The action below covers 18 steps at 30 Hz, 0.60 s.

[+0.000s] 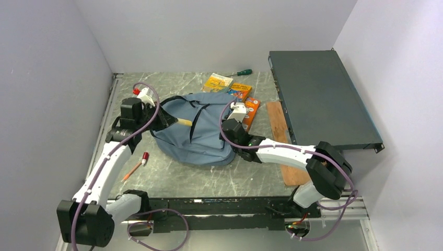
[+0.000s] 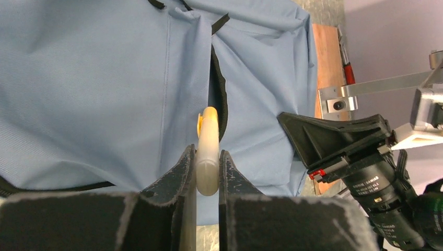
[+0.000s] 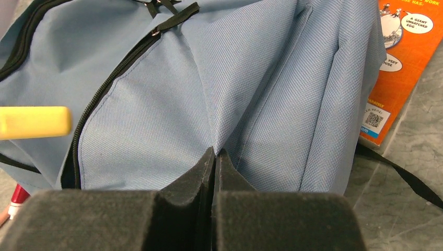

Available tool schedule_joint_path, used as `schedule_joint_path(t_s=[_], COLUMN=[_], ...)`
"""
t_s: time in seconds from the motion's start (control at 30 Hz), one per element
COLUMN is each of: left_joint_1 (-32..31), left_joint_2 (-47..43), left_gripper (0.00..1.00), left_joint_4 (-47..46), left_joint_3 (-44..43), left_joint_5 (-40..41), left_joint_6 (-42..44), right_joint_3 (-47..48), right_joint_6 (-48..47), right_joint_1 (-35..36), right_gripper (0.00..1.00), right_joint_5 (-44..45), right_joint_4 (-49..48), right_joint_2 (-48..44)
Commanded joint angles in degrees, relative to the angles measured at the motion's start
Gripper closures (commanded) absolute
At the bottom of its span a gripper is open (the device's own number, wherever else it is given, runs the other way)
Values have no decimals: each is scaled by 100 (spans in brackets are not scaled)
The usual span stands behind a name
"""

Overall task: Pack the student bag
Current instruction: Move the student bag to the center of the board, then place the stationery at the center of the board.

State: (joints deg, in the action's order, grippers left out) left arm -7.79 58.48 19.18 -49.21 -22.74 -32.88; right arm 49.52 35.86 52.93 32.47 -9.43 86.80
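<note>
Right jaws pinch student bag (image 1: 203,142), left jaws hold yellow stick (image 2: 209,151) over it

A grey marbled bench (image 1: 209,178) holds a blue student bag (image 1: 196,137), three books (image 1: 239,91) and a green-handled screwdriver (image 1: 241,72) behind it, a wooden board (image 1: 282,141) and dark metal box (image 1: 318,97) right, a pencil (image 1: 131,171) left.

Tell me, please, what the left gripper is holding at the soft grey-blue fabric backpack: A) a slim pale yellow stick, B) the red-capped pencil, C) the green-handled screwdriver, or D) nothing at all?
A: the left gripper is shut on the slim pale yellow stick, whose tip points at the open zip of the soft grey-blue fabric backpack.
</note>
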Motion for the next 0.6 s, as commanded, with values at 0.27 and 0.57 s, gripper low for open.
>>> schedule_joint_path(t_s=[0.27,0.57], left_joint_1=[51,-128], left_joint_2=[1136,2054], left_gripper=[100,100], left_joint_4=[-1708,-2115], left_joint_3=[216,295], left_joint_5=[-1852,-2479], left_joint_6=[-707,-1175], right_joint_3=[-81,-111], right_joint_6=[229,266], right_joint_1=[-44,-54], right_gripper=[100,100], right_joint_5=[-217,-446], right_joint_4=[-318,-381], right_joint_2=[-313,-300])
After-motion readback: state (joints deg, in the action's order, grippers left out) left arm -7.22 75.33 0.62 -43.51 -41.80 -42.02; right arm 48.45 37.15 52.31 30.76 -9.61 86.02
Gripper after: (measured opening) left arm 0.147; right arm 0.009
